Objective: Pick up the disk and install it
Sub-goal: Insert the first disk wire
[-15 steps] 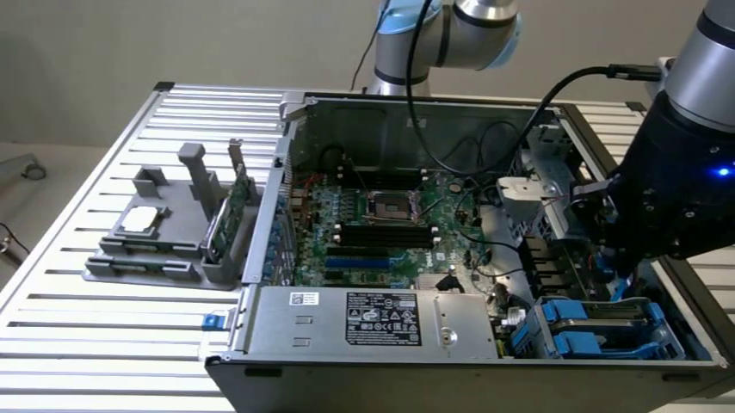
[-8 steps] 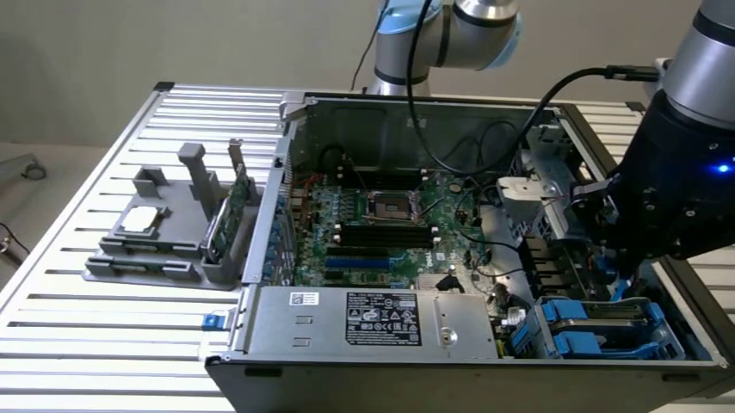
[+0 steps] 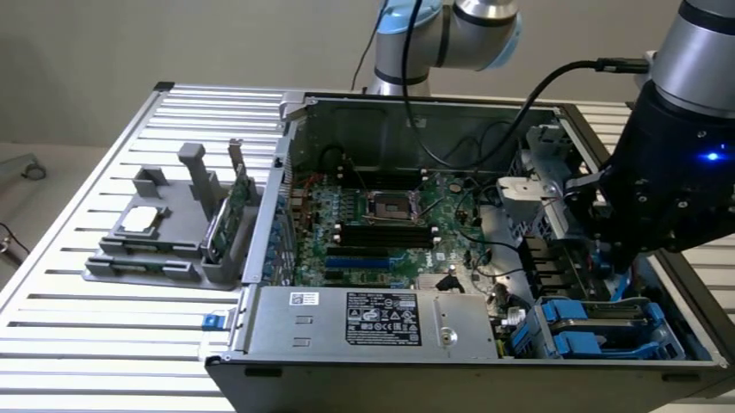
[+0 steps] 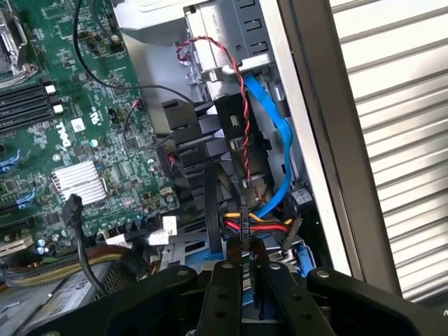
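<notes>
My gripper (image 4: 250, 280) reaches down into the drive bay at the open computer case's front corner, on the exterior view's right. Its two black fingers (image 4: 222, 297) stand close together, with only a narrow gap between them. At their tips sits a cable's connector end, and they appear shut on it. Most of the disk is hidden behind the fingers in the wrist view. In the exterior view the gripper (image 3: 612, 265) hangs just above the blue-framed disk (image 3: 600, 317) in the bay.
The green motherboard (image 3: 379, 224) fills the case floor and a grey power supply (image 3: 367, 320) sits along the front. Blue and red-black cables (image 4: 276, 126) run beside the bay. On the slatted table (image 3: 103, 335), a grey fixture (image 3: 172, 249) holds a silver chip and a green card.
</notes>
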`<act>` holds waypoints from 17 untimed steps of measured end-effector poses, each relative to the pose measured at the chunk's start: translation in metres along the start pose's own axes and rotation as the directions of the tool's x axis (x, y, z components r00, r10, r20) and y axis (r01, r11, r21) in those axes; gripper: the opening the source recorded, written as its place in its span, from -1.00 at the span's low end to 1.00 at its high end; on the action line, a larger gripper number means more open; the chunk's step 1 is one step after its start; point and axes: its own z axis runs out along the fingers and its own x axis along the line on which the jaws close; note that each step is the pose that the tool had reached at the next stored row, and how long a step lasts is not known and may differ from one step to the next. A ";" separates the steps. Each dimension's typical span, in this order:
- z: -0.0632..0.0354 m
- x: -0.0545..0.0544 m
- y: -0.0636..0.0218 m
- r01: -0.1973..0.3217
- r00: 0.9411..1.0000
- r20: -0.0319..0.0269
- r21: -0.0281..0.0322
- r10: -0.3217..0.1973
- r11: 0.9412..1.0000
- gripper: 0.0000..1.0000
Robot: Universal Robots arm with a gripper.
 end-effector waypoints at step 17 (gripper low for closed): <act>-0.0051 0.004 -0.0009 -0.091 0.995 0.045 0.075 0.088 0.993 -0.66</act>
